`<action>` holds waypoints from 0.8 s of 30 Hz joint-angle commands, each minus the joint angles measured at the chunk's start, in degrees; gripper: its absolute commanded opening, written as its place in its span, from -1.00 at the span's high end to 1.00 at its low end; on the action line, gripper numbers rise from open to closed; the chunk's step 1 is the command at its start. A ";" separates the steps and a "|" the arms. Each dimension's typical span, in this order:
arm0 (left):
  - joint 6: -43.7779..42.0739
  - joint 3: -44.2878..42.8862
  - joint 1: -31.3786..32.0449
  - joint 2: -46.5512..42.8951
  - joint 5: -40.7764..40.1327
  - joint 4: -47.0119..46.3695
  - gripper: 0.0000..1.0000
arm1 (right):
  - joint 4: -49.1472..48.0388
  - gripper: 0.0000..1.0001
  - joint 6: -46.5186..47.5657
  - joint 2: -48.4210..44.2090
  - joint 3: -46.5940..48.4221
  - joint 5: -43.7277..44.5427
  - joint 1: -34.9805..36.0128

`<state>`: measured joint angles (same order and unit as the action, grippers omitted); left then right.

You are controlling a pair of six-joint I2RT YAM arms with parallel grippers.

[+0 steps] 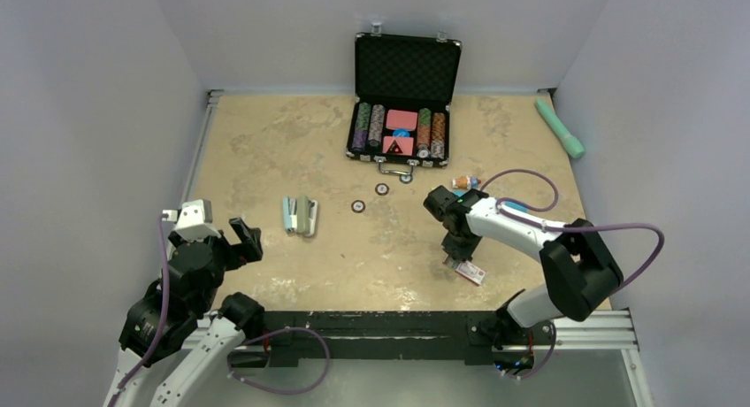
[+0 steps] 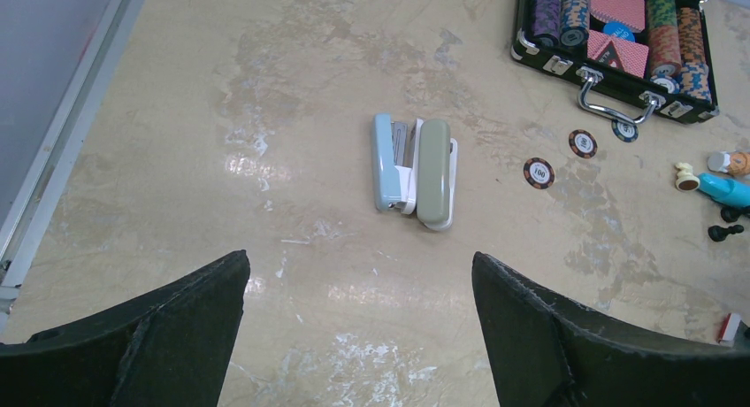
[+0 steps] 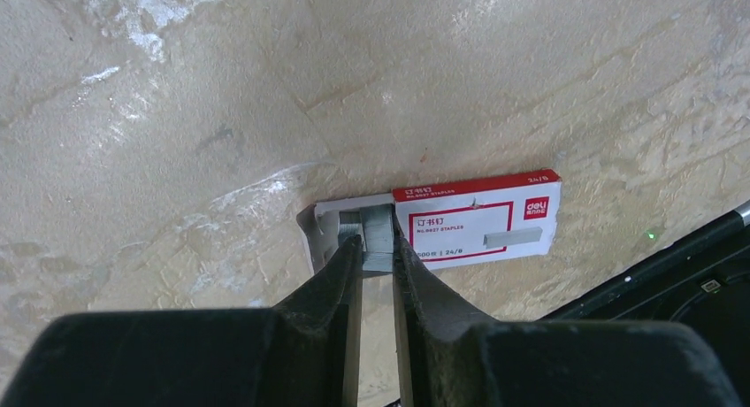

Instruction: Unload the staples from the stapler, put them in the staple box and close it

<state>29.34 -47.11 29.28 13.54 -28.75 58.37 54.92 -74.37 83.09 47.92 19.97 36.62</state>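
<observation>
Two staplers lie on the desk (image 1: 265, 150), left of centre, one pale blue and one olive, side by side and pointing roughly toward 12 o'clock in the top view. The left hand (image 1: 241, 239) hovers near them with its fingers spread wide and nothing between them. From that hand the staplers sit at about 2 o'clock, close but apart. In the left wrist view the staplers show at 12 to 1 o'clock above the gap between the two dark fingers (image 2: 177, 327). The right hand (image 1: 462, 258) is well apart from the staplers, which lie at about 9 to 10 o'clock from it across the desk. This hand points down at the red and white staple box (image 3: 478, 221) near the desk's near edge. In the right wrist view its fingers (image 3: 332, 279) are clenched on a grey strip of staples (image 3: 378, 239) at the box's open end, at 9 o'clock of the label. An open black case (image 1: 407, 66) of poker chips stands at 12 o'clock on the desk, and two loose chips (image 1: 358, 206) lie between it and the staplers.
</observation>
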 commanded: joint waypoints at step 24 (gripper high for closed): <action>-0.34 -0.70 -0.36 0.96 -0.34 -0.80 -0.97 | -6.04 0.99 5.42 1.58 0.53 -2.92 2.17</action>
<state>29.34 -47.11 29.28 13.56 -28.75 58.37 49.04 -68.86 85.12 48.21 17.69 37.74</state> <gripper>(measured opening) 0.991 0.177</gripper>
